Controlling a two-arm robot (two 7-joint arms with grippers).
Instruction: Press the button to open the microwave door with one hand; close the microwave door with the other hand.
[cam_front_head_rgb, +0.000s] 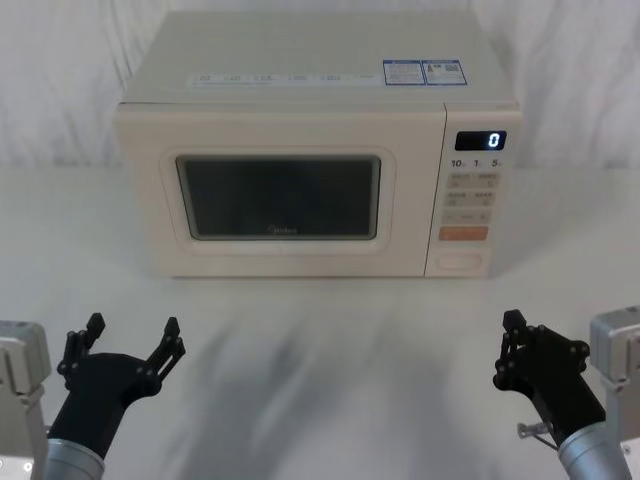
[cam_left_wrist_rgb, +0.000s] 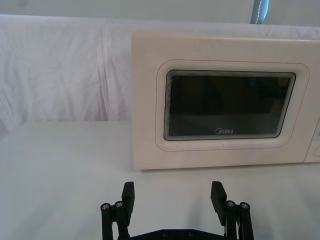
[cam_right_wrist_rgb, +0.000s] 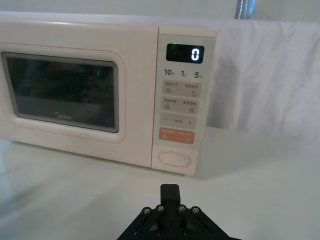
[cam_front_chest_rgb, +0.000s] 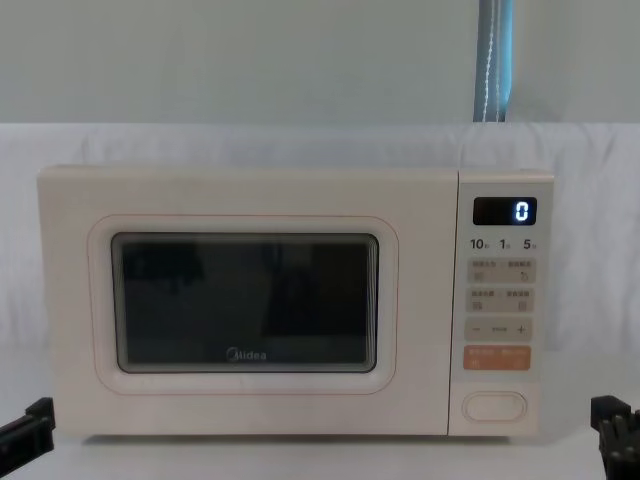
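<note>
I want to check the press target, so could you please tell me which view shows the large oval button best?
The right wrist view: the button is nearest and unobstructed, below the orange key. Chest view shows it square-on but farther off; head view shows it faint; the left wrist view barely catches the keypad's edge.

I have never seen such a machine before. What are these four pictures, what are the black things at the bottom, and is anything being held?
This is a robot with two arms, seen by four cameras at one moment: one on its head looking down, one on its chest looking forward, and one on each wrist. The black things are its grippers, which serve as hands. The left gripper is open; the right gripper is shut. Both hover low over the white table, holding nothing. On the table stands a cream microwave. Its door is closed. The large plain oval button under the orange key opens it. The display shows 0.
</note>
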